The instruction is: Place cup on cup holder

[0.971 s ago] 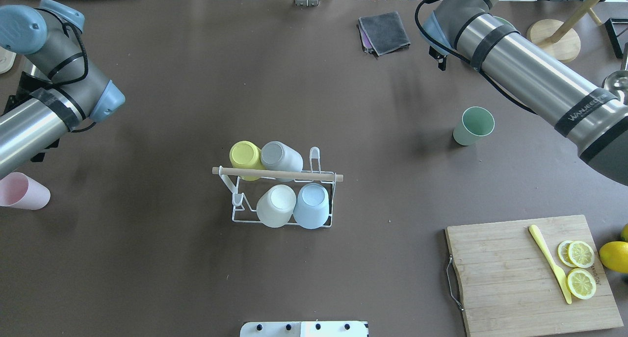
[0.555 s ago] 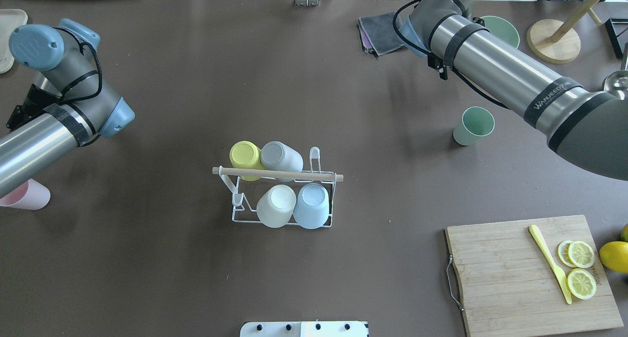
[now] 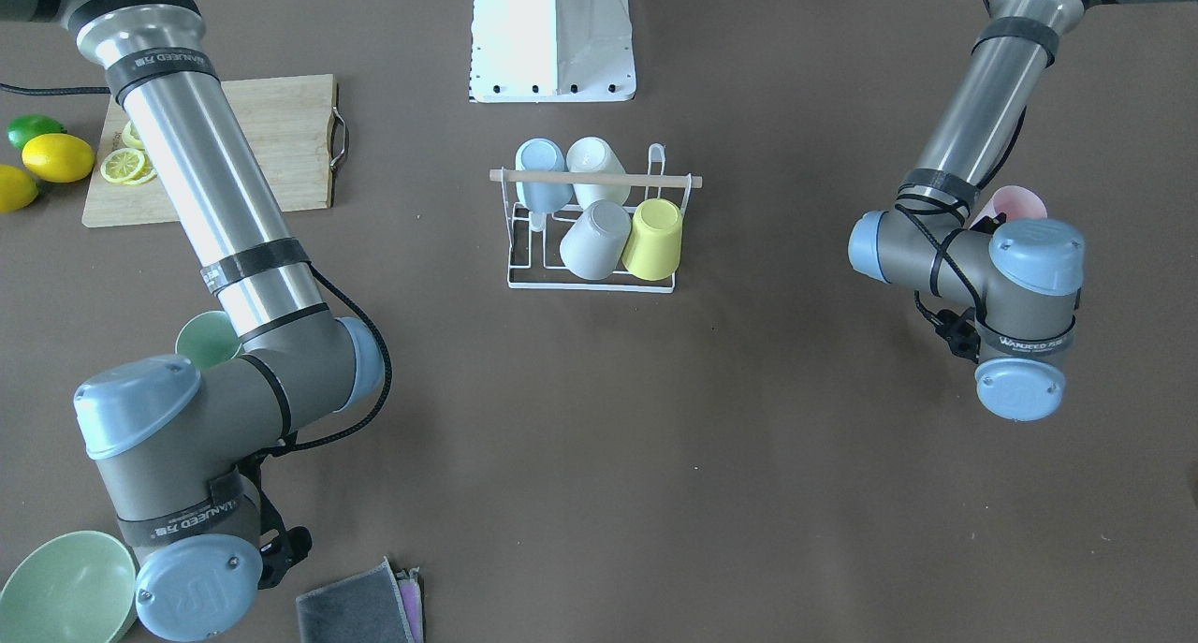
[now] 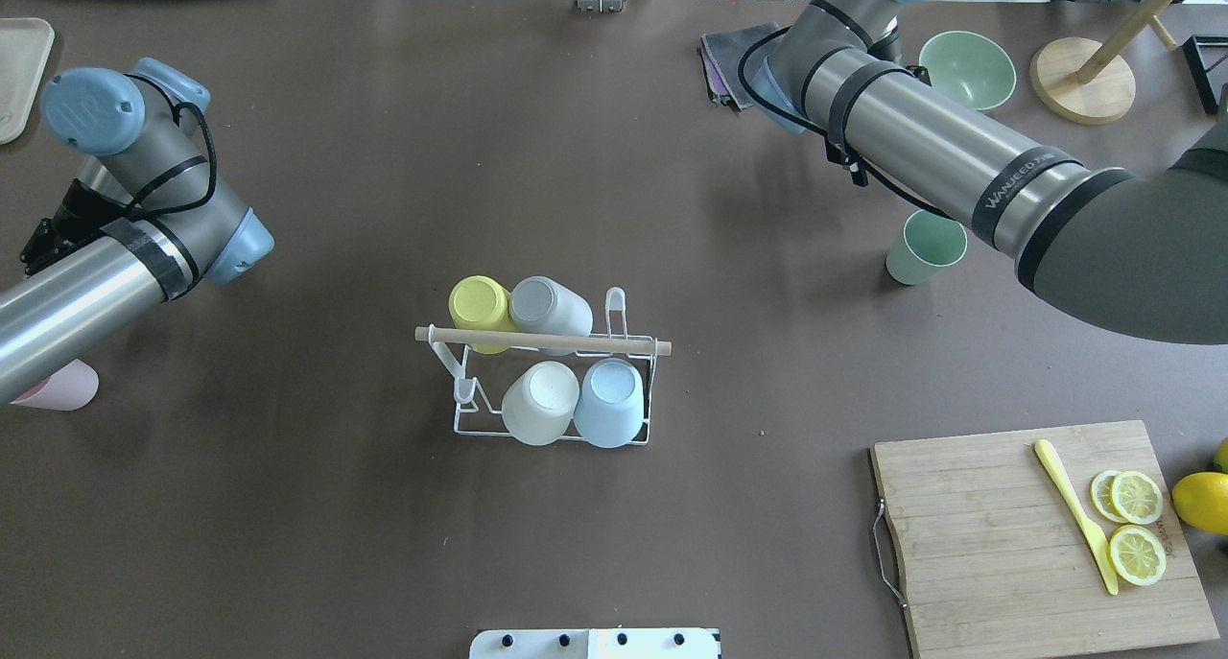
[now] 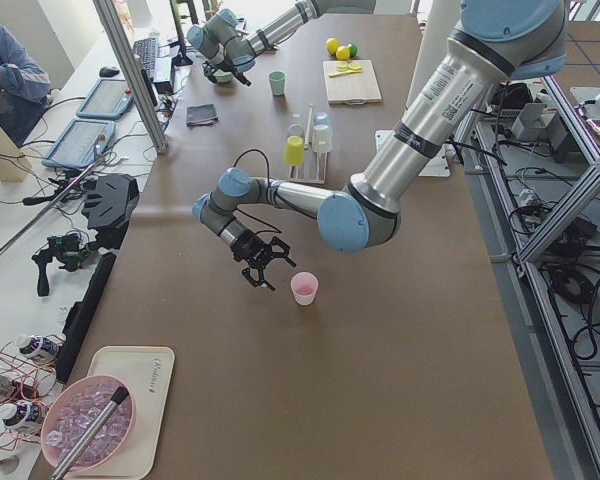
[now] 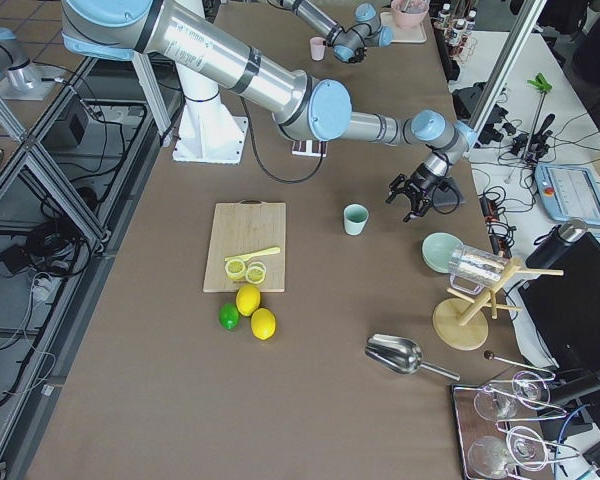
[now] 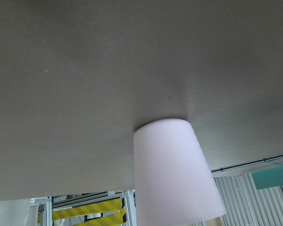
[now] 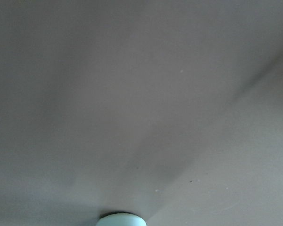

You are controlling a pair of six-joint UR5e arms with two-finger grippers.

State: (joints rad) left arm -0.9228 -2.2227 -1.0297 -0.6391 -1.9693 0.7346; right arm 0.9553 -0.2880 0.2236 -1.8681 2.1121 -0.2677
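Note:
The white wire cup holder [image 4: 465, 427] with a wooden rod [image 4: 542, 340] stands mid-table, also in the front view [image 3: 590, 287]. It carries a yellow, a grey, a white and a light blue cup, all upside down. A pink cup [image 4: 67, 388] stands upright at the left, seen close in the left wrist view [image 7: 174, 174]. The left gripper [image 5: 263, 264] hangs just beside it, apart; it is open. A green cup [image 4: 926, 247] stands upright at the right. The right gripper [image 6: 412, 197] is beside it [image 6: 355, 218], apart; it is open.
A wooden cutting board [image 4: 988, 534] with lemon slices [image 4: 1136, 525] and a yellow knife [image 4: 1074, 515] lies front right, lemons [image 4: 1201, 501] beside it. A green bowl [image 4: 967, 69], a grey cloth [image 4: 729, 59] and a wooden stand [image 4: 1084, 79] are at the far right.
The right arm swung toward the near side and leftward, uncovering the green bowl. The left arm moved inward and now covers more of the pink cup. The cups did not move.

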